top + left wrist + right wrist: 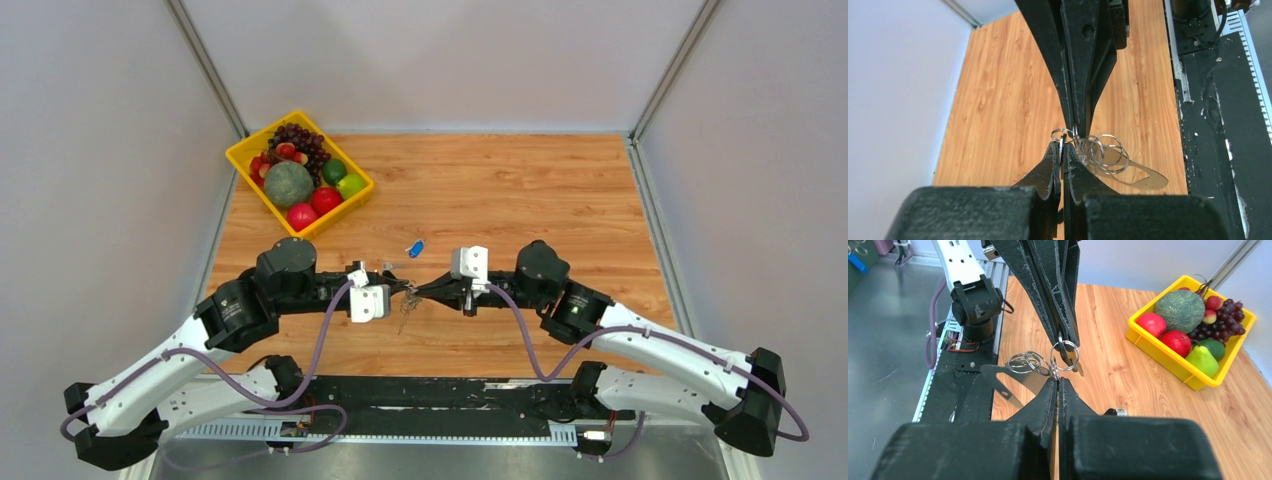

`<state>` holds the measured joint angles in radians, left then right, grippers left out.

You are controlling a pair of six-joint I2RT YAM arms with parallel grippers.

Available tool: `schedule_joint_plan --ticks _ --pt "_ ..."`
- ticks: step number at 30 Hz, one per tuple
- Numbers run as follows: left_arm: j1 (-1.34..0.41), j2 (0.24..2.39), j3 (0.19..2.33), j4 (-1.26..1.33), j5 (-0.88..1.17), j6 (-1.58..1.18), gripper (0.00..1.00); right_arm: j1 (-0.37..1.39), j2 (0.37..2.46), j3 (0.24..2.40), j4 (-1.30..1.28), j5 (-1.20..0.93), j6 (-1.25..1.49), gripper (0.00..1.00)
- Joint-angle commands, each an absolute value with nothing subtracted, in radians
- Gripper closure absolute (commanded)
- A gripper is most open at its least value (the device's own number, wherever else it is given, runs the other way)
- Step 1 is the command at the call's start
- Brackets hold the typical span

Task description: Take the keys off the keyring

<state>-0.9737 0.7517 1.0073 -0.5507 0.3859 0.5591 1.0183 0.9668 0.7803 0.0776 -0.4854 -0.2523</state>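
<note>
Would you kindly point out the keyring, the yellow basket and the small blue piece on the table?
keyring (1034, 362): right wrist view, overlapping wire loops.
yellow basket (1173, 364): right wrist view, near wall.
small blue piece (416, 247): top view, its middle.

keyring (1098, 150): short chain of thin silver split rings, linked, up in the air over the tabletop (500, 190). One end is pinched where the closed left hand (1063, 149) and right hand (1058, 382) meet tip to tip; the rest trails sideways. keys (1144, 176): one flat silver blade hangs off the far ring. blue-tagged key (415, 248) lies loose on the tabletop, apart.
</note>
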Motion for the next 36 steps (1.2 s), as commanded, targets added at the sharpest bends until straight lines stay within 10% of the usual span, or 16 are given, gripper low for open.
schedule_joint_plan --ticks 1,19,36 --pt "-0.973 0.724 1.008 -0.504 0.379 0.558 1.0 1.024 0.888 0.763 0.143 -0.418 -0.195 1.0" --pt "-0.974 0.755 0.836 -0.354 0.464 0.455 1.0 1.024 0.871 0.66 0.461 -0.363 0.036 1.0" --pt "-0.973 0.759 0.689 -0.24 -0.214 -0.076 1.0 1.022 0.739 0.597 0.224 0.165 -0.008 1.0"
